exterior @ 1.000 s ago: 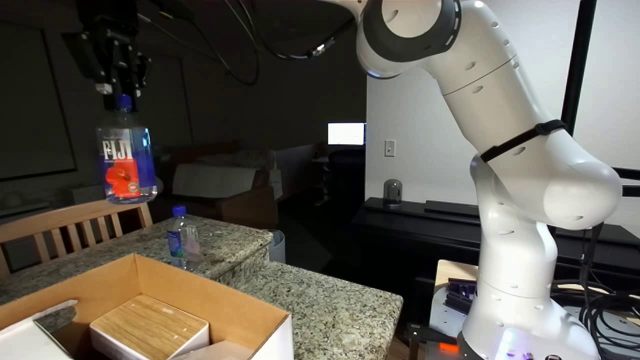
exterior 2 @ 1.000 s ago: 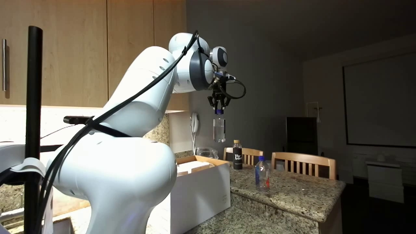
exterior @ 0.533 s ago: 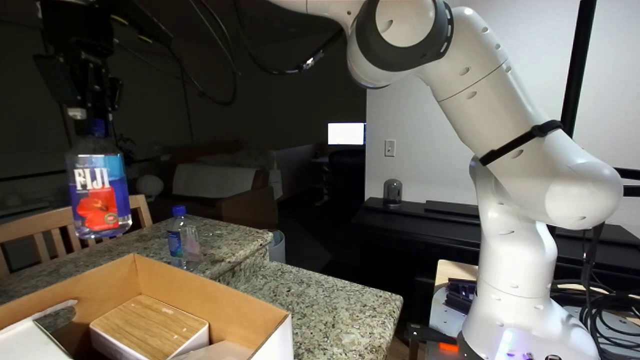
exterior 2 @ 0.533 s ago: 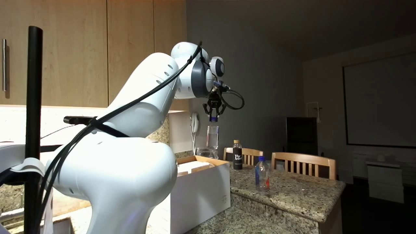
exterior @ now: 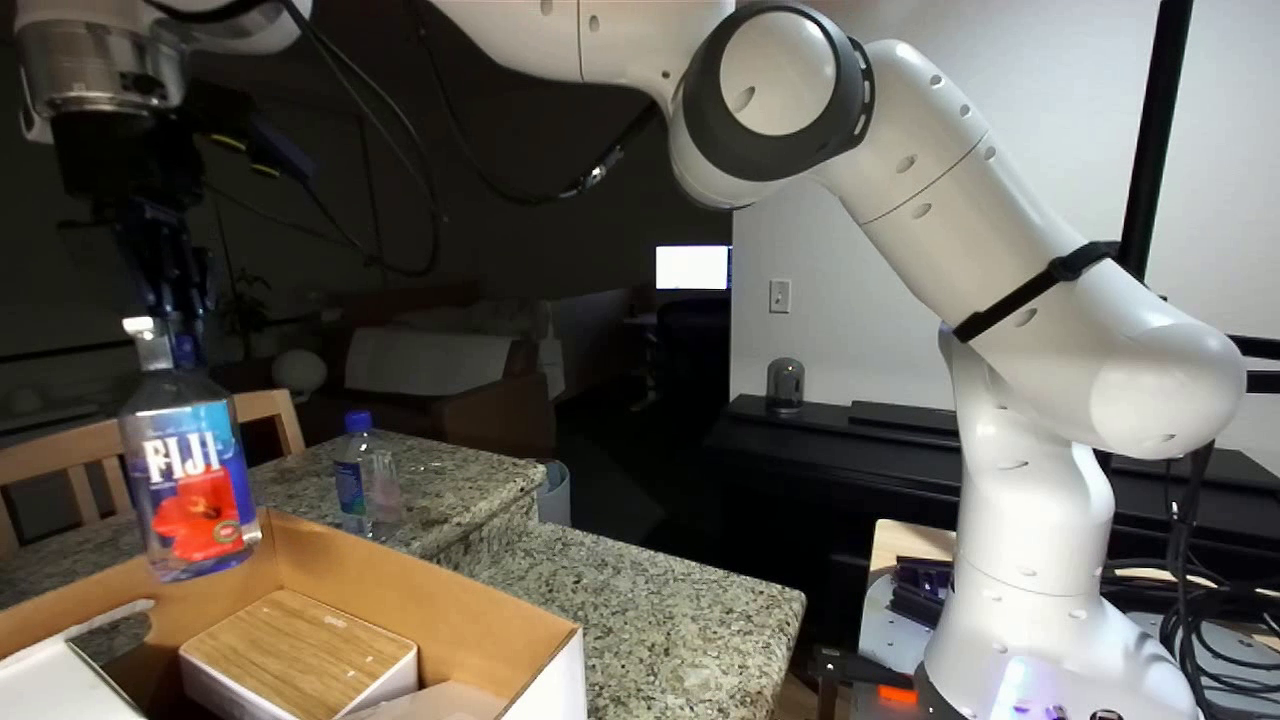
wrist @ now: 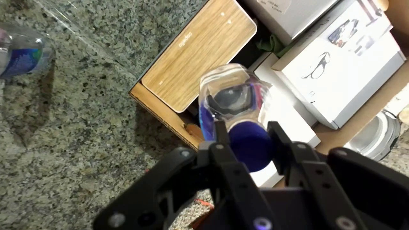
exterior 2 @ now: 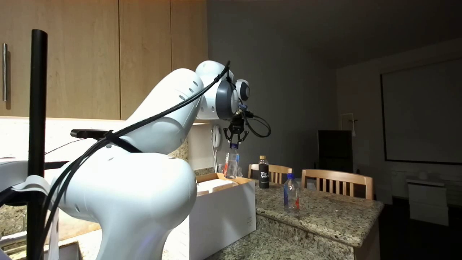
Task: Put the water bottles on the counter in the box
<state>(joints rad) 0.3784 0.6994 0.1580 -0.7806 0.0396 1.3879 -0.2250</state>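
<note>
My gripper is shut on the blue cap of a water bottle. In the wrist view its fingers press both sides of the cap, and the bottle hangs below over the box's inside. The box is open, tan within and white outside. In an exterior view the held bottle is slightly tilted, its base near the height of the box rim. A second water bottle stands upright on the granite counter, outside the box; it also shows in the wrist view.
Inside the box lie a wood-topped package and white boxes. A black bottle with a cork-coloured top stands on the raised counter part behind the box. Wooden chairs stand behind the counter. A round glass container sits beside the box.
The arm has come down with the bottle in the gripper, from well above the box to near its rim. The held bottle has turned and tilted slightly. The standing bottle has not moved.
</note>
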